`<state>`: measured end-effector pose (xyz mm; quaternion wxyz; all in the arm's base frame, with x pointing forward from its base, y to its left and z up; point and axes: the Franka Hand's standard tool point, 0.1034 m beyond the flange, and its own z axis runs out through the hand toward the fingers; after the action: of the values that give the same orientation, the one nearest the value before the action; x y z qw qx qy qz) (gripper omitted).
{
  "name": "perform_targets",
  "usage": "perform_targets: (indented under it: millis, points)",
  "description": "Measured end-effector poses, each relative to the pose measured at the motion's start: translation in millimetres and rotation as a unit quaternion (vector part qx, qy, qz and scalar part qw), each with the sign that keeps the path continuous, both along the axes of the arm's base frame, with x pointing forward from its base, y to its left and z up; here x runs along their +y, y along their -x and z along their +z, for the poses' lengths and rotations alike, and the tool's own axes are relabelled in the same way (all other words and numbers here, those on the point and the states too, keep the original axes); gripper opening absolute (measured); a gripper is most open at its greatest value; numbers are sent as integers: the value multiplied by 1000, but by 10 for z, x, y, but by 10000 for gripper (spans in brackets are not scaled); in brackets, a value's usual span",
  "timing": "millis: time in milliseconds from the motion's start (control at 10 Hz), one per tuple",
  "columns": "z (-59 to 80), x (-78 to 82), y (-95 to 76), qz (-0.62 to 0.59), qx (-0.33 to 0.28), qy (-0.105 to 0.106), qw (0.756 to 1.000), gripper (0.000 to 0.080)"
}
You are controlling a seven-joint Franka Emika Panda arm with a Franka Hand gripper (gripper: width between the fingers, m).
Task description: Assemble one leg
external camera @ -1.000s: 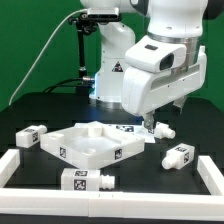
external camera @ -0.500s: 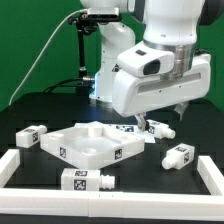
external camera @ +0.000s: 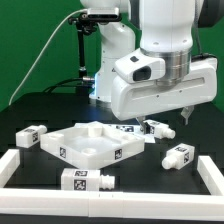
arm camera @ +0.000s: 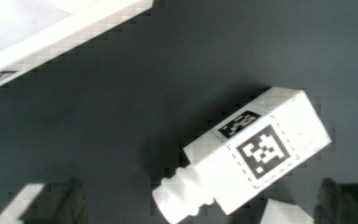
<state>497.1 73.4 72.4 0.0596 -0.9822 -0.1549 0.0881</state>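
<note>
A leg (arm camera: 256,145), a small white blocky peg with black-and-white tags, lies flat on the black table, its round stub (arm camera: 194,190) pointing toward my gripper (arm camera: 197,205). The dark fingers (arm camera: 51,200) stand wide apart on either side of the stub end and touch nothing; the gripper is open and empty. In the exterior view the gripper (external camera: 183,115) hangs a little above that leg (external camera: 158,128). Three more legs lie at the left (external camera: 32,137), the right (external camera: 180,156) and the front (external camera: 85,181).
The big white square panel with a raised rim (external camera: 62,145) lies mid-table, left of the gripper. A white tagged edge (arm camera: 51,40) shows in the wrist view. A low white rail (external camera: 150,200) borders the table's front and sides.
The arm has turned its wrist and dropped slightly, keeping the gripper above the leg. The legs and the panel have not moved.
</note>
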Motion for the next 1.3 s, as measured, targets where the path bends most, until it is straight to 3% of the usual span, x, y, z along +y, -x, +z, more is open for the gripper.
perform_targets:
  millis: [100,300,600,1100,1300]
  points:
    - [-23,24,14,-12,2,2,1000,650]
    - [-256,217,112,-49,-2,10,999,650]
    - [-488,283,151,-48,-4,9,999,650]
    - [-429,297,22,-55,-3,4,998,650]
    - [-468,293,36,-60,1,3,998,650]
